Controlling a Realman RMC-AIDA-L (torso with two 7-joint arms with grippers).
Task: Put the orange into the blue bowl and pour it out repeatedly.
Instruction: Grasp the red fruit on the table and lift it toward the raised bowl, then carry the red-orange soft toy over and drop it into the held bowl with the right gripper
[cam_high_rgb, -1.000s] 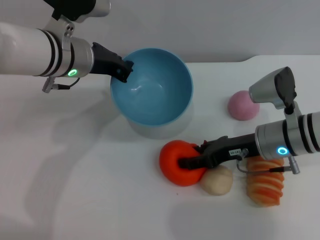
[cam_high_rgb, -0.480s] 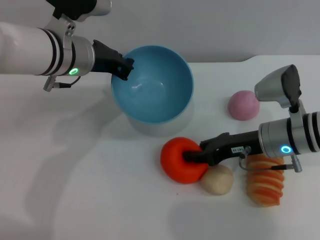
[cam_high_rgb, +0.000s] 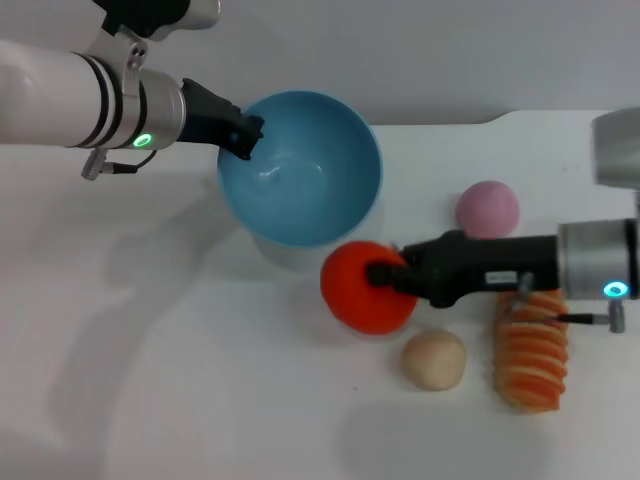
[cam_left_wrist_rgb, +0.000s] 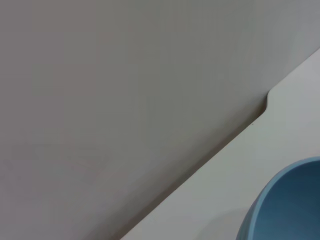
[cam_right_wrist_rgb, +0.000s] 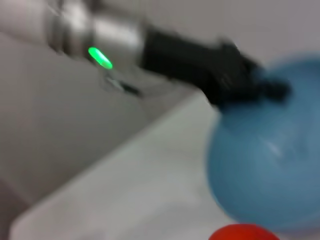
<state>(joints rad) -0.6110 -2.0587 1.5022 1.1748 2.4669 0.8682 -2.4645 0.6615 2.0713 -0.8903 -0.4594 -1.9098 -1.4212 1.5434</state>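
Observation:
The light-blue bowl (cam_high_rgb: 300, 170) is held at its left rim by my left gripper (cam_high_rgb: 245, 135), which is shut on it; the bowl is empty and its mouth faces up toward the head camera. The red-orange orange (cam_high_rgb: 360, 288) hangs just in front of the bowl's near right side, with my right gripper (cam_high_rgb: 385, 275) shut on it from the right. The right wrist view shows the blue bowl (cam_right_wrist_rgb: 270, 150), the top of the orange (cam_right_wrist_rgb: 245, 233) and the left gripper (cam_right_wrist_rgb: 240, 70) on the rim. A piece of the bowl's rim (cam_left_wrist_rgb: 285, 205) shows in the left wrist view.
A pink ball (cam_high_rgb: 487, 210) lies right of the bowl. A cream ball (cam_high_rgb: 434, 360) and a striped orange-and-cream roll (cam_high_rgb: 532, 350) lie under and in front of the right arm. The white table (cam_high_rgb: 150, 380) ends at a grey wall behind.
My right gripper has carried the orange up and away from the cream ball, toward the bowl's near side. The right arm has risen almost straight up. The bowl has hardly moved.

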